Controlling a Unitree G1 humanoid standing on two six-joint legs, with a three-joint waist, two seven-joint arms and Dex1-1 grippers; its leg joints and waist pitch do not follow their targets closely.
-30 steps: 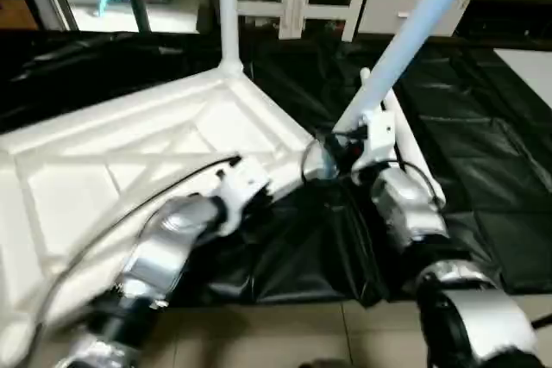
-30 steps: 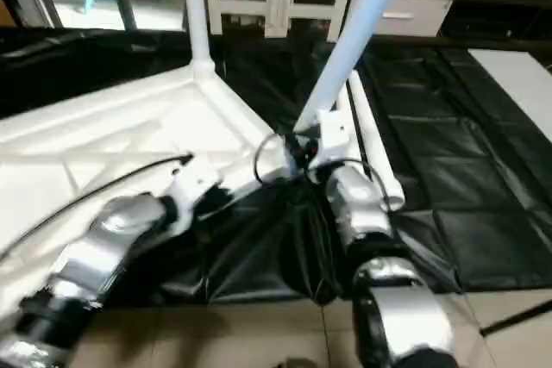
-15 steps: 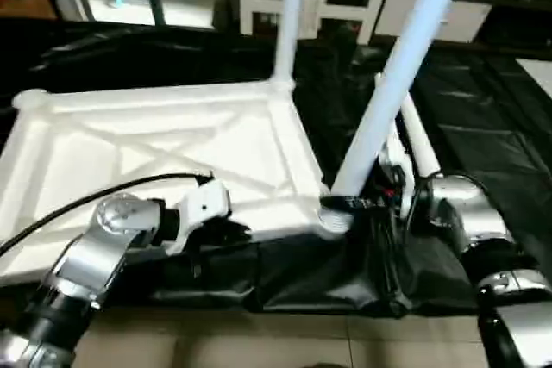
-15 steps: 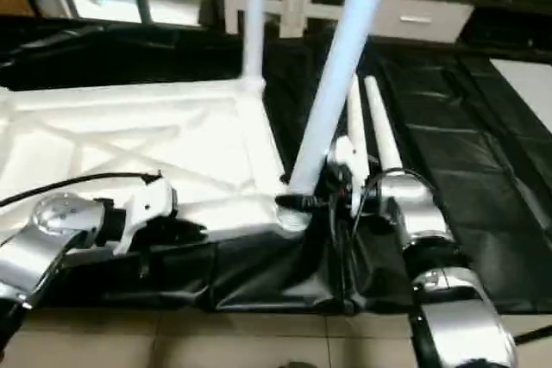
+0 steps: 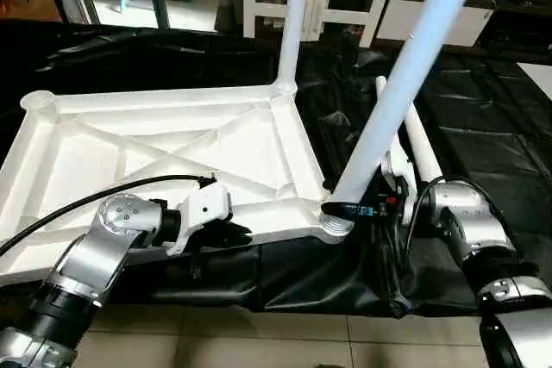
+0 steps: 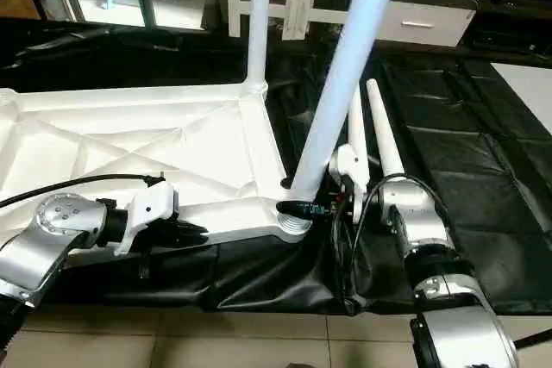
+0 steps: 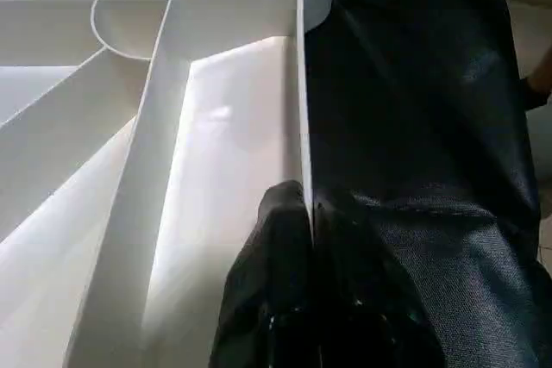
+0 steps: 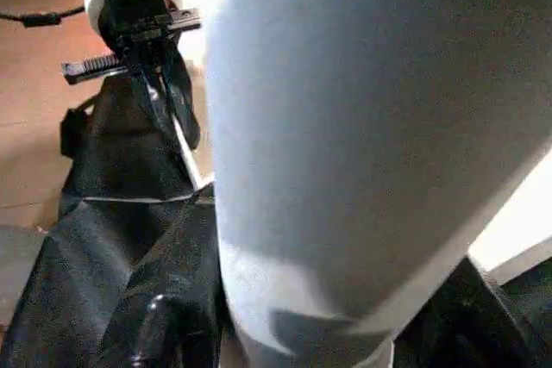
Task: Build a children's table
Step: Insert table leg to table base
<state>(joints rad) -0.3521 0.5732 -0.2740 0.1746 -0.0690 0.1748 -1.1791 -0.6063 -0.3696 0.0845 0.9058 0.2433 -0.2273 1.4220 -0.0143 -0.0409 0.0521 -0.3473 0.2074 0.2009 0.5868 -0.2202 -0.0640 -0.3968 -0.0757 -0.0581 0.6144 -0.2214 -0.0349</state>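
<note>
Both tools gripping the upside-down table on the black sheet.

The left tool [image 5: 231, 234] is pinching the tabletop [image 5: 155, 148] near rim; the right tool [image 5: 366, 209] is clasping a leg [image 5: 405, 84] standing tilted in the near corner socket [image 5: 335, 223]. Another leg [image 5: 296, 19] is standing upright in the far corner, and two spare legs [image 6: 379, 140] are lying on the black sheet [image 5: 483, 144].

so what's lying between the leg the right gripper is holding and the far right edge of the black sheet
Two loose white legs lie side by side on the black sheet, just past the held leg; beyond them the sheet is bare. Both eye views show it.
</note>
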